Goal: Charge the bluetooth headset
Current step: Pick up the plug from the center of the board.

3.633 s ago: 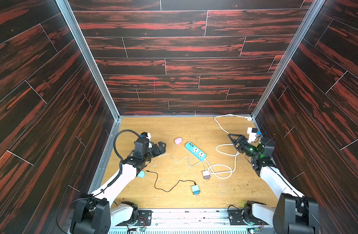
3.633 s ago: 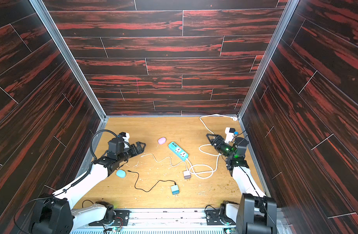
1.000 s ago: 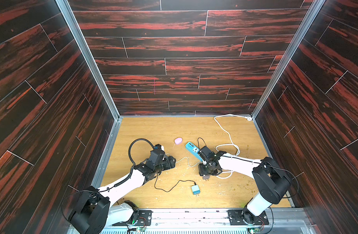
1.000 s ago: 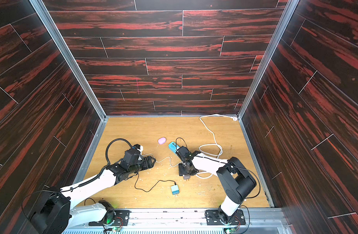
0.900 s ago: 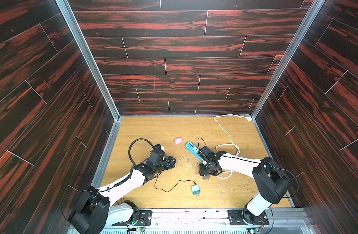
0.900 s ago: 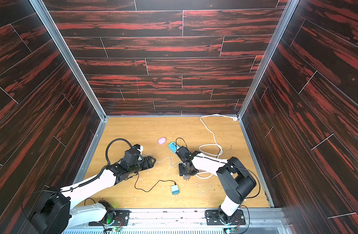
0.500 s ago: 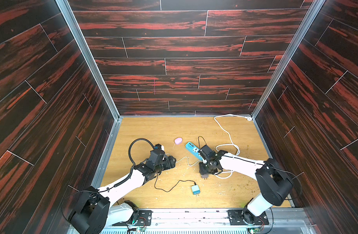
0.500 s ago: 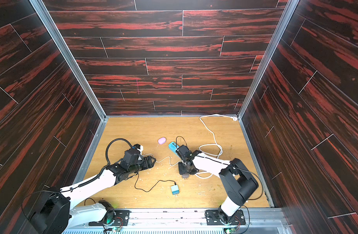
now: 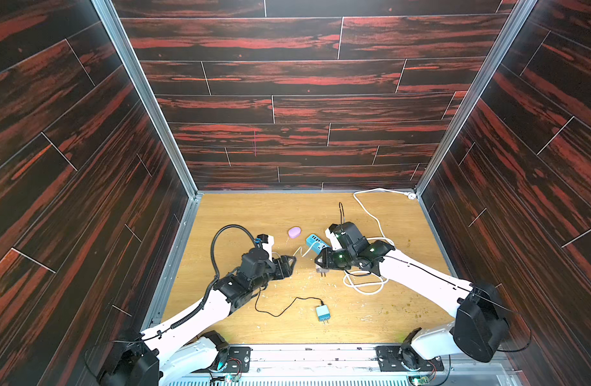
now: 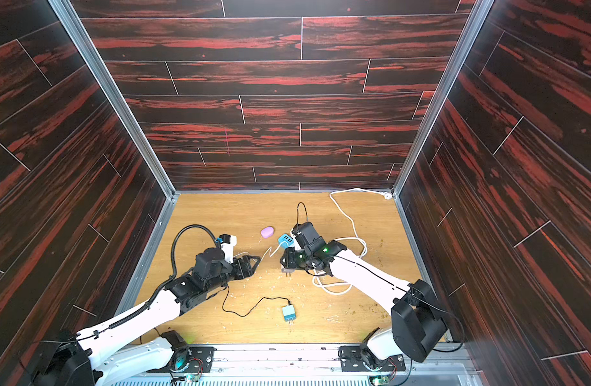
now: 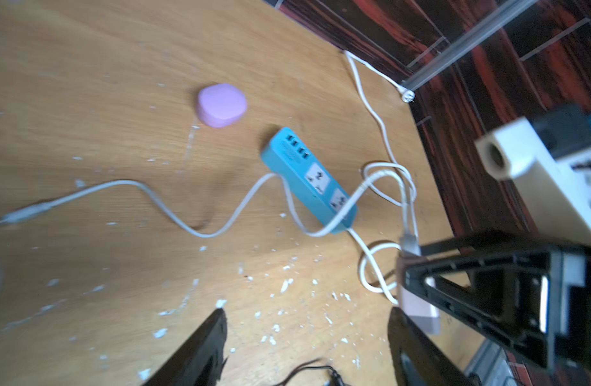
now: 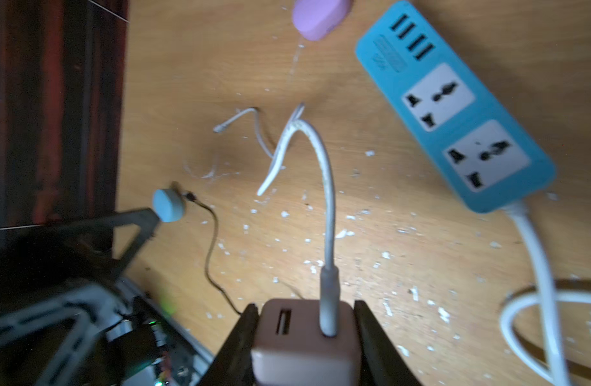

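I have the right pincer (image 9: 323, 263) clamped on the flat sides of the pale charger block (image 12: 304, 341). That grip leaves its port face clear, with the white cable (image 12: 327, 200) plugged in, and in a top view its prongs hang free, pointing down at the table (image 9: 254, 207). I judge this is the right hold for pressing the block into a socket on the blue power strip (image 9: 315, 242), which lies just beyond the pincer near the middle of the table. The bluetooth headset (image 9: 294, 232), a lilac case, sits just beside the strip's port end, on the side toward the left edge, and I see nothing plugged into it. The cable's small free plug (image 12: 220, 128) lies loose on the wood. My left pincer (image 9: 291, 265) stands wide and empty, facing the right one and close to that slack cable. I read it as moving in to meet the right pincer at the charger block. A blue charger (image 9: 321, 313) with a black lead (image 9: 280, 309) lies toward the front edge, untouched.
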